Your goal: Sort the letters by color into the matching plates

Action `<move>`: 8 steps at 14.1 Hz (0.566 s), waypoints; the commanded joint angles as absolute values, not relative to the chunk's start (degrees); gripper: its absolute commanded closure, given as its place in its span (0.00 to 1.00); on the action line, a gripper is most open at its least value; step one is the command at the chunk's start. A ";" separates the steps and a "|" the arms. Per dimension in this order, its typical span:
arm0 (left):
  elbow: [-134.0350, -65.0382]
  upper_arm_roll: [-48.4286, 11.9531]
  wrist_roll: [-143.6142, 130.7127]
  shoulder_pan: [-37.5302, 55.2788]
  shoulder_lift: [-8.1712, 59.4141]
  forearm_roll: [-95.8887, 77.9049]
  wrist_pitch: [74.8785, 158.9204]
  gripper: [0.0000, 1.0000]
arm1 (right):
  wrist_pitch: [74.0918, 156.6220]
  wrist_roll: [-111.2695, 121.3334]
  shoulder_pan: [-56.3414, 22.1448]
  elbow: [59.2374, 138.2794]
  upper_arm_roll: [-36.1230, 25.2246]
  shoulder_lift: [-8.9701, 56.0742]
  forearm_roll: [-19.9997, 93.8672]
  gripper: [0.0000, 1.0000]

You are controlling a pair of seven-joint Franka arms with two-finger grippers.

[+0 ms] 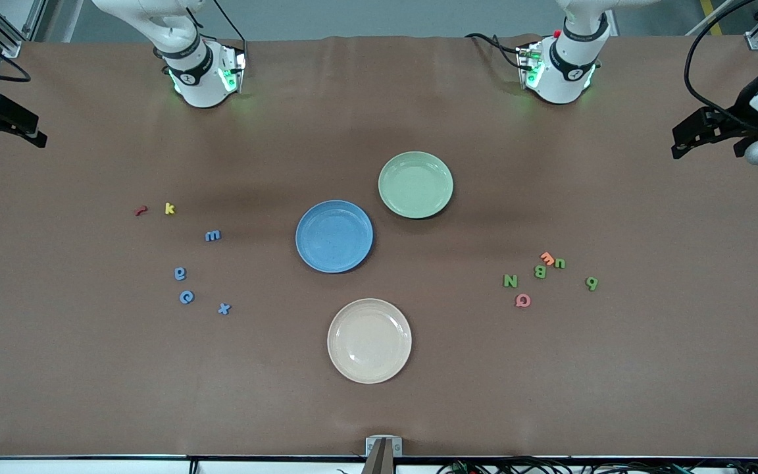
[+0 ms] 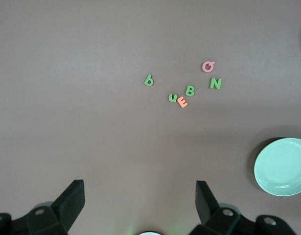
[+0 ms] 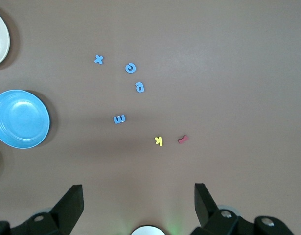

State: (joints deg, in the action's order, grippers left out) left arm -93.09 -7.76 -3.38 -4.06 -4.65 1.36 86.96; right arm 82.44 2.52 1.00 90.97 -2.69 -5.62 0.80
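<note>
Several blue letters lie scattered on the table toward the right arm's end. Several green letters lie toward the left arm's end. The blue plate sits mid-table, with nothing on it. The pale green plate, also bare, is farther from the front camera. My left gripper hangs open high over its end of the table. High over the opposite end, my right gripper is open too. Neither holds anything.
A cream plate sits nearer to the front camera than the blue plate. Red and yellow letters lie by the blue ones. Orange and pink letters mix with the green ones.
</note>
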 commanded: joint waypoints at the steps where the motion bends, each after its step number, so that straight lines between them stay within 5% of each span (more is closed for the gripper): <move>1: -92.29 -8.00 -2.37 -4.22 -4.57 1.67 85.96 0.00 | 82.71 1.93 1.05 91.67 -2.37 -6.50 0.26 0.00; 8: -89.56 -8.00 -2.37 -4.31 -1.06 2.11 85.96 0.00 | 82.88 1.93 1.23 90.89 -2.55 -6.33 0.18 0.00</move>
